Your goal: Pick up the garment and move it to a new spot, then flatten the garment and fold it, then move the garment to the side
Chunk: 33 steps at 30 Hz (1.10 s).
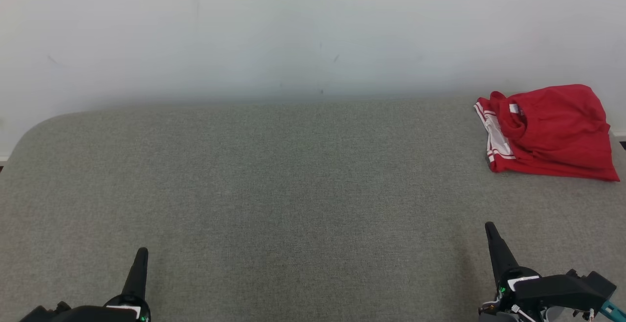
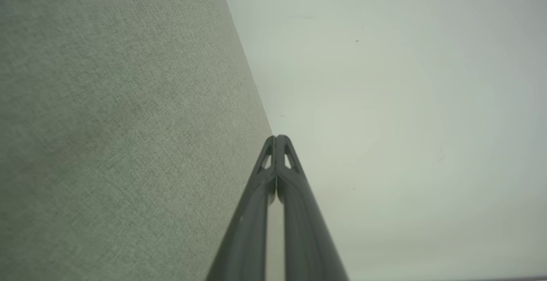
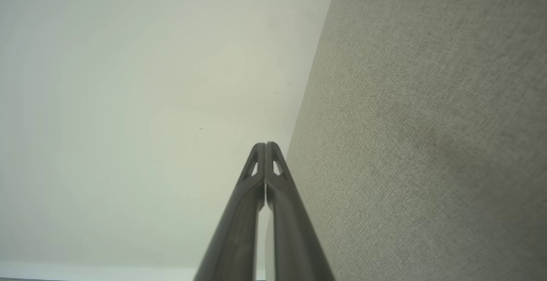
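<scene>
At the far right corner of the tabletop (image 1: 293,175) the red shirt (image 1: 552,131) lies folded, the left gripper (image 1: 141,256) and right gripper (image 1: 490,229) rest closed and empty by the near edge, so the task looks finished.

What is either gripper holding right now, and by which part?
Nothing is held. The left gripper and right gripper are both shut on nothing, well apart from the red garment, which lies on the grey surface at its far right.

Garment (image 1: 552,133) on table (image 1: 293,190), far right, near back edge, before wall (image 1: 293,28).
</scene>
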Tool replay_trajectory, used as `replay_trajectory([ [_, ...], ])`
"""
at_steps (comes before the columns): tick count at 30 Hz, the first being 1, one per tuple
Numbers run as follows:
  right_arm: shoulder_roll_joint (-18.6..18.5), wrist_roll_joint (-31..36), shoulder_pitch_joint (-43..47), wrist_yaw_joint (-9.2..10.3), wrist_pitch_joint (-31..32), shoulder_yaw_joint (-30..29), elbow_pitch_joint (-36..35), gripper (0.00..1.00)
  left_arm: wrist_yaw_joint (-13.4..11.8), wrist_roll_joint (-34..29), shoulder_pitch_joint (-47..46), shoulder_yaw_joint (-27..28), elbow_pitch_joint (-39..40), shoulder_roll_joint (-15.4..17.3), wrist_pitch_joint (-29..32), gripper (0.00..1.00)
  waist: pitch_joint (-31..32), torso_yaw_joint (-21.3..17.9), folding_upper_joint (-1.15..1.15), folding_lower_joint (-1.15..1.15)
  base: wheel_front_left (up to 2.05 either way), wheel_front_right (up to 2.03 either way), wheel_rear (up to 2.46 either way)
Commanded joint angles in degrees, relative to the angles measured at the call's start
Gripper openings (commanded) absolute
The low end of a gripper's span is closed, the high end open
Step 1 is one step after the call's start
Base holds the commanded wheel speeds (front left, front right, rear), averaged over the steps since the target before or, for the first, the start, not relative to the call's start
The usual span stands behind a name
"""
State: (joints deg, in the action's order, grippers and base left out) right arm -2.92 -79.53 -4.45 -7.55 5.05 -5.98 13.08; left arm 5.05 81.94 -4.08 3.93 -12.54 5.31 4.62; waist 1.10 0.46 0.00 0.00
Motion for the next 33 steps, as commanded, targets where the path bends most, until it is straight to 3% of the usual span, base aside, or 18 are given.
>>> replay_trajectory([
  [1, 0.1, -1.2, -0.7, 0.09, 0.2, -0.1, -0.1, 0.0, 0.4, 1.1, -1.1, 0.4, 0.0, -0.2, 0.2, 0.0, 0.0, 0.0, 0.0, 0.0, 0.0, 0.0, 0.0],
  [33, 0.1, -12.9, -2.0, 0.12, 1.6, -0.6, 1.0, 0.0, 2.6, 10.7, -2.5, 2.7, -1.7, -2.5, 2.0, 0.0, -1.3, -0.5, 0.0, 0.0, 0.0, 0.0, 0.0],
])
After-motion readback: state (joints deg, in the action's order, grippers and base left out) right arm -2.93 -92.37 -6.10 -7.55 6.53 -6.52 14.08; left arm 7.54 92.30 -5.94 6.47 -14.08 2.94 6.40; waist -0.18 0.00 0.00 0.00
